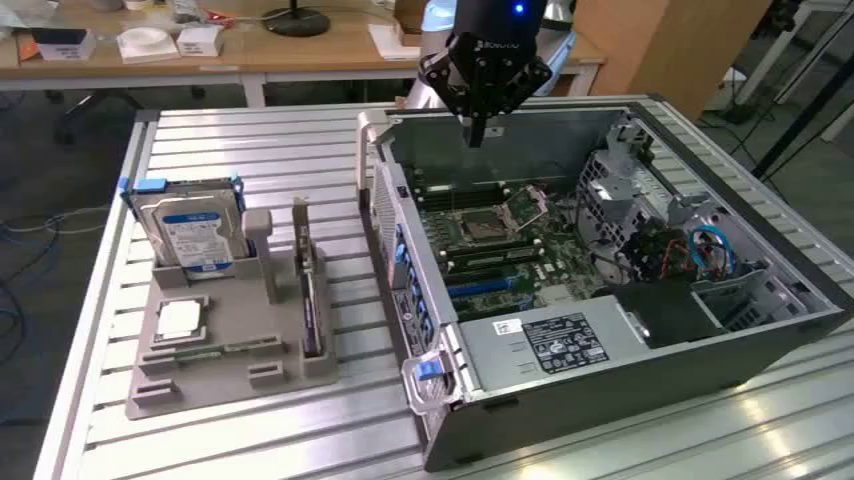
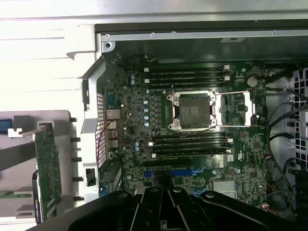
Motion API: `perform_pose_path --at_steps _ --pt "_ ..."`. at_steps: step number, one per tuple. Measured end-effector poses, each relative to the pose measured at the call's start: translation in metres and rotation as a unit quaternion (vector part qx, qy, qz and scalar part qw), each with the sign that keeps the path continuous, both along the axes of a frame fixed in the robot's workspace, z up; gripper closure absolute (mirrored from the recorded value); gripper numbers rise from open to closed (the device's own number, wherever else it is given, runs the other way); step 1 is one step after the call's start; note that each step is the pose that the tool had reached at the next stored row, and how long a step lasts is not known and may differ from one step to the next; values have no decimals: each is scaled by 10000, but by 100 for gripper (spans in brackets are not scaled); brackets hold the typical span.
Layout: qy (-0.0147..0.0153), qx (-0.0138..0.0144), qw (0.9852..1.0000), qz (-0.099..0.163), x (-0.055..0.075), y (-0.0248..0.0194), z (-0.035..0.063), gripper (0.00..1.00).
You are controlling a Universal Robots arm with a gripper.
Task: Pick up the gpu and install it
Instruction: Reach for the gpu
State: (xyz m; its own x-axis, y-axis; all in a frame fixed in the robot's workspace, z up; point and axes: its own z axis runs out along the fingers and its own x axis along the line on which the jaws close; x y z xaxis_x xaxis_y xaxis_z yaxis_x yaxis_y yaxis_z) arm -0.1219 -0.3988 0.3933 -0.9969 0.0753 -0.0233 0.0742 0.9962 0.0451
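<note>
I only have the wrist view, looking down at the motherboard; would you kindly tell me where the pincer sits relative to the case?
Observer: The pincer hangs shut and empty above the open case, over the motherboard's slots.
Operator: And the gpu?
Observer: The gpu stands on edge in the grey holder, on the exterior view's left of the case.
Operator: Anything else there?
Observer: A hard drive stands upright in that holder, farther left than the gpu.
</note>
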Motion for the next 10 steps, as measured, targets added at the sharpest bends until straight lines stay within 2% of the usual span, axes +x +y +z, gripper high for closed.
perform_pose_path --at_steps 10 --pt "0 0 10000 0 0 0 0 89"
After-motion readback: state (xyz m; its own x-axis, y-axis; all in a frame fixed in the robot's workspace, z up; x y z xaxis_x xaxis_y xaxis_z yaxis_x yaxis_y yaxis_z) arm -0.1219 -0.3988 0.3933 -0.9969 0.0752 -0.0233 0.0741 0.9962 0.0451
